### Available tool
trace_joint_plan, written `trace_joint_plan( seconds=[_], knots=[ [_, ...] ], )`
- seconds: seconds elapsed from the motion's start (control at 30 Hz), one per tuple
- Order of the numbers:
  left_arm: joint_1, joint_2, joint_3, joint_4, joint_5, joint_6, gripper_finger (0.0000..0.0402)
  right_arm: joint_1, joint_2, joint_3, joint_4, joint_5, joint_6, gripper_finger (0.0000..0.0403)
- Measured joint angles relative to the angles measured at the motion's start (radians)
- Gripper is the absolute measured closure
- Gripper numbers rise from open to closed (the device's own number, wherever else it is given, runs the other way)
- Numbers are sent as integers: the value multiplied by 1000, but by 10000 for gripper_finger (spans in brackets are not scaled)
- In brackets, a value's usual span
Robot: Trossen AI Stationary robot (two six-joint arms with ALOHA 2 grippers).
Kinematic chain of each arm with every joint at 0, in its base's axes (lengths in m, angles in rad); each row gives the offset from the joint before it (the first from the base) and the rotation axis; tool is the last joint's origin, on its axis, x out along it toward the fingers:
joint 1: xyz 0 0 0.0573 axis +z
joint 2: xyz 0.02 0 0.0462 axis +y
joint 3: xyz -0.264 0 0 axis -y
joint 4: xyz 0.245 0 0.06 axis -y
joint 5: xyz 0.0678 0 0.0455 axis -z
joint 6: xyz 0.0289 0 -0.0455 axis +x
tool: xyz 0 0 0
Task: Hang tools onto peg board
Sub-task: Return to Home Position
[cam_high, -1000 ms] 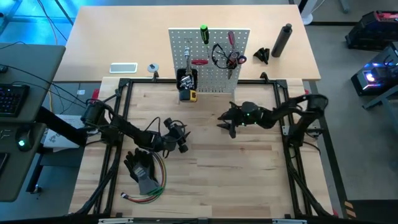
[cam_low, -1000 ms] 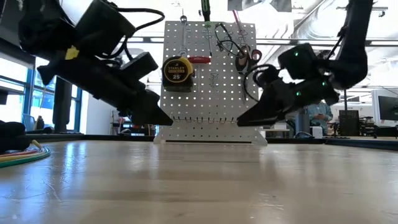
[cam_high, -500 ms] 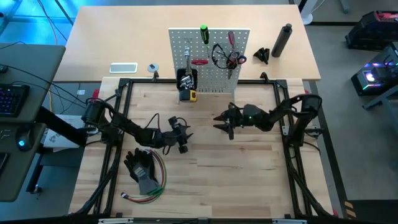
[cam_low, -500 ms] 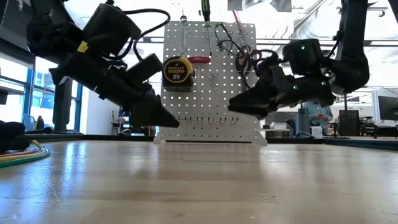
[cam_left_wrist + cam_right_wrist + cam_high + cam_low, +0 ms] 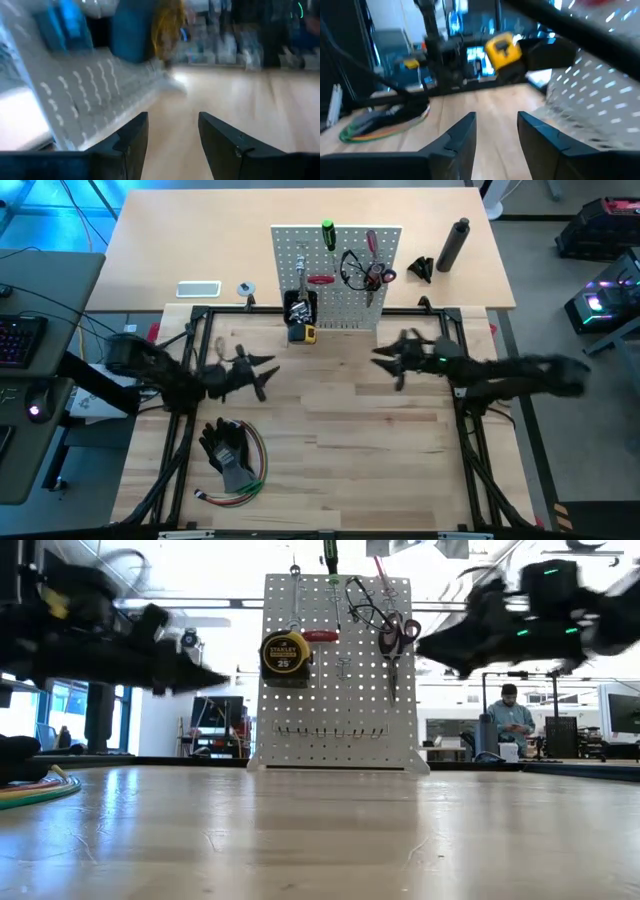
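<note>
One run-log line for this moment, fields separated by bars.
left gripper: open, empty, above table | right gripper: open, empty, above table | peg board: tools hanging

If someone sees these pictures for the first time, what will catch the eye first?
First the white peg board, upright at the far side of the table and hung with tools, the yellow tape measure bright on its front. Then the left gripper and the right gripper, both open and empty, hovering before the board, one on each side.

Wooden table (image 5: 330, 450); bright windows (image 5: 62, 700) behind
</note>
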Motion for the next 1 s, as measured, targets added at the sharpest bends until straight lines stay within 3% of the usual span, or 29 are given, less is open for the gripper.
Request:
trace_joint_plan(
  seconds=[0.1, 0.17, 0.2, 0.37, 0.43, 0.53, 0.7, 1.0],
  knots=[
    [113, -104, 57, -296, 198, -3, 236, -48, -253, -94, -67, 2, 7, 270],
    [172, -153, 86, -424, 258, 1, 236, -75, -414, -159, -124, 4, 23, 270],
    [199, -171, 98, -453, 263, 6, 236, -83, -488, -182, -137, 8, 35, 270],
    [314, -280, 52, -417, 271, -21, 236, -104, -785, -172, -545, 38, 6, 271],
    [354, -331, 8, -394, 273, -54, 236, -105, -878, -179, -625, 31, -8, 271],
    [402, -415, -1, -486, 305, -93, 236, -115, -1003, -182, -739, 29, -37, 271],
    [434, -543, 0, -581, 405, -115, 236, -150, -1164, -182, -885, 15, -50, 271],
    [454, -827, 0, -934, 401, -106, 236, -171, -1162, -181, -930, -28, -42, 271]
  ],
)
